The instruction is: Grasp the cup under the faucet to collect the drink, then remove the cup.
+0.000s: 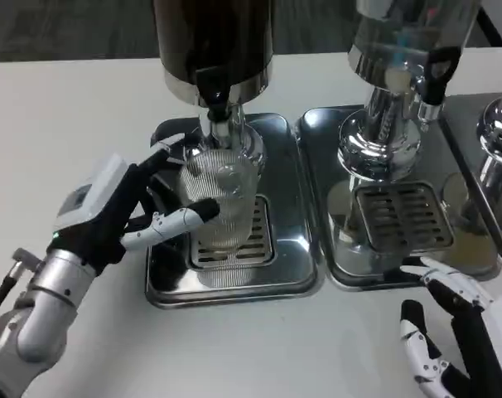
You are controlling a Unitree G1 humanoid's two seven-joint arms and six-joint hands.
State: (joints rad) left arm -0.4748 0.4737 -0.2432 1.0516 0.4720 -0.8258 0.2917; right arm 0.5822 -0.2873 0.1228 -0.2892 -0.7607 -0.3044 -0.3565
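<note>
White table (60, 99): left hand (127, 207) grips cup (220, 199); right hand (454, 332) spread, empty.

I see even, bright overhead light, glare on the shiny steel drip trays (292, 249), soft shadows, slight overall blur.

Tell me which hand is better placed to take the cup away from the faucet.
The left. The left hand already has its fingers around the clear cup under the dark dispenser's faucet. The right hand hovers open above the table, by the neighbouring drip tray.
</note>
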